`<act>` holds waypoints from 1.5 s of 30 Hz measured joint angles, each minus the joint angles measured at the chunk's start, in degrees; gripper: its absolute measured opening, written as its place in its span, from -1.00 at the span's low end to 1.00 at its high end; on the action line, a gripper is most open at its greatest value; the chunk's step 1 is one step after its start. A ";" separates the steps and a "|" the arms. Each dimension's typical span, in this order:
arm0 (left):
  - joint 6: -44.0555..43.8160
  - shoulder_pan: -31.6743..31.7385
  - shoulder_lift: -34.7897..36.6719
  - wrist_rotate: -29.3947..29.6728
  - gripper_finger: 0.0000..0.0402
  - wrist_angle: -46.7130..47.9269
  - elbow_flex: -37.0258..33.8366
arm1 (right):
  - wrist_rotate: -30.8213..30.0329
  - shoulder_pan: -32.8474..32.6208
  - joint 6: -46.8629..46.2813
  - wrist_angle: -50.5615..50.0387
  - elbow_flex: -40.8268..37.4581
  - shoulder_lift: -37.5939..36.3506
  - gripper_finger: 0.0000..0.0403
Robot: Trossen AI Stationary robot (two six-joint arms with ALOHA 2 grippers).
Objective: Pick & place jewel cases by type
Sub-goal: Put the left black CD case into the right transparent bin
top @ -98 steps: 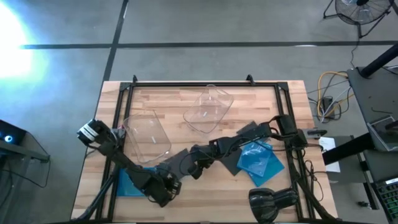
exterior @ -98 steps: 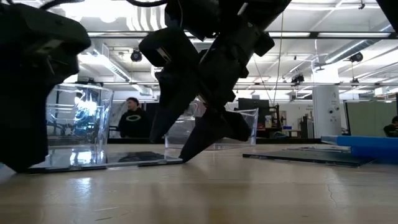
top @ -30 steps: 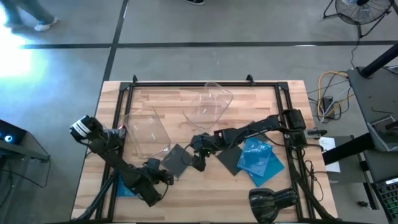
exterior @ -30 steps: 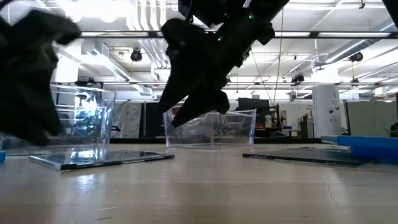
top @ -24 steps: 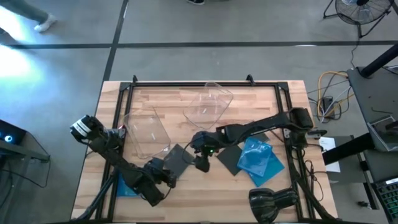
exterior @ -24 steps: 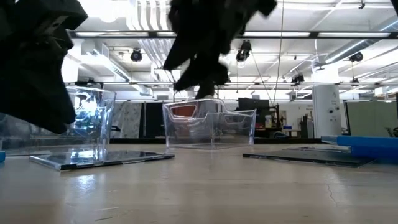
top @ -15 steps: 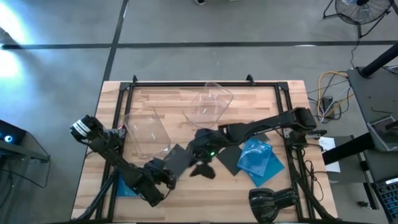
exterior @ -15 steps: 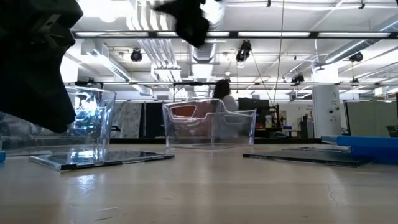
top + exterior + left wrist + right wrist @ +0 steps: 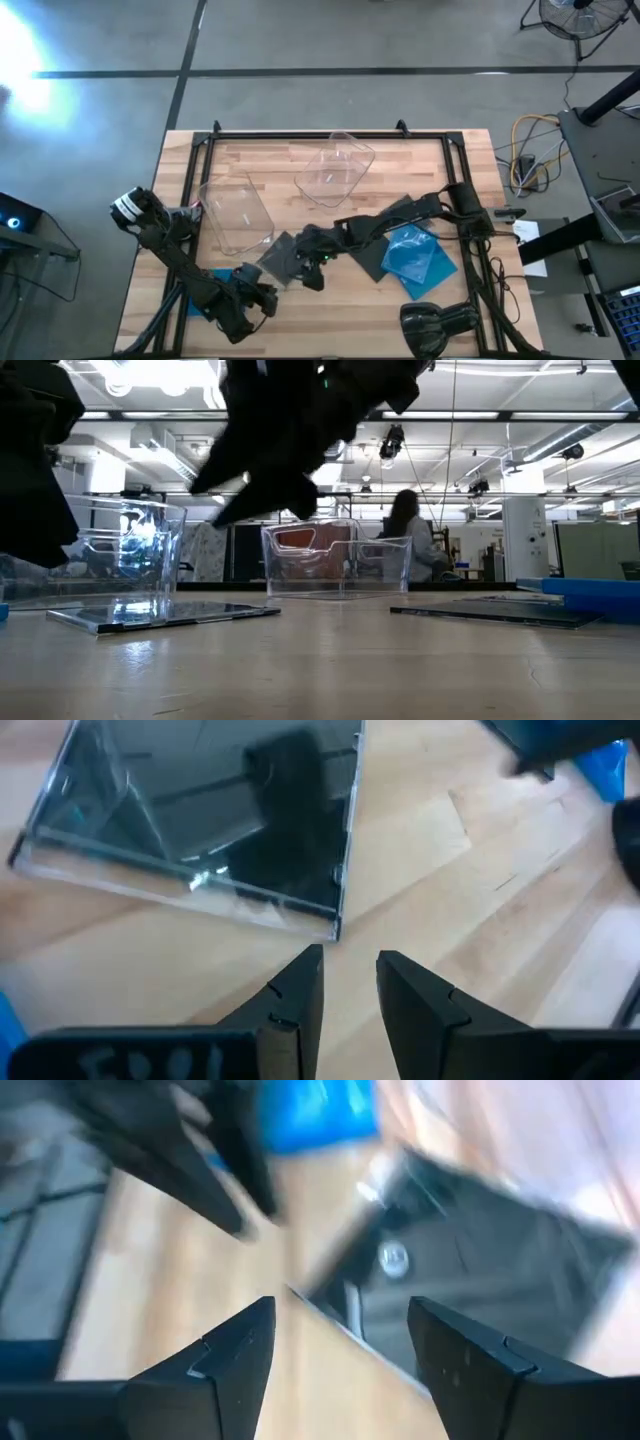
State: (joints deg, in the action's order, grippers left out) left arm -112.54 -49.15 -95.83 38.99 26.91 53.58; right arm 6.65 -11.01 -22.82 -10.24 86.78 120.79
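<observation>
Worktop [image 9: 420,150] carries two clear trays [image 9: 335,175]. Dark jewel case [image 9: 282,256] lies flat just beside the left tray, probably untouched. Right hand [image 9: 312,272], fingers spread, hovers over it; left hand [image 9: 262,300], fingers narrowly parted and holding nothing, sits near its corner.

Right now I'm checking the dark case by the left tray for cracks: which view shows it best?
The left wrist view: the dark case is at its upper left, close and sharp. High view shows it small; low view edge-on; right wrist view blurred.
</observation>
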 joint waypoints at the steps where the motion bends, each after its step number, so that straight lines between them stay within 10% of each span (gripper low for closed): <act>1: -1.23 -0.24 0.00 0.22 -0.61 0.01 0.00 | -0.04 0.03 -0.72 -1.56 -0.05 0.34 0.11; 13: -17.89 -0.50 0.04 0.60 -0.61 -0.60 -2.98 | -17.14 0.71 -2.40 0.11 -0.30 3.13 0.11; 36: -10.68 -0.53 0.09 -3.16 -0.61 0.05 -6.16 | 4.11 -4.47 -15.75 -1.77 -5.92 2.56 0.11; 45: -18.03 -0.68 0.35 -2.48 -0.61 4.64 -6.17 | -5.50 -2.75 -12.24 0.87 -2.29 -1.74 0.11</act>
State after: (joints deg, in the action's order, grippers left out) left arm -130.57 -49.82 -95.48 36.51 31.55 47.42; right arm 1.15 -13.76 -35.06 -9.37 84.49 119.05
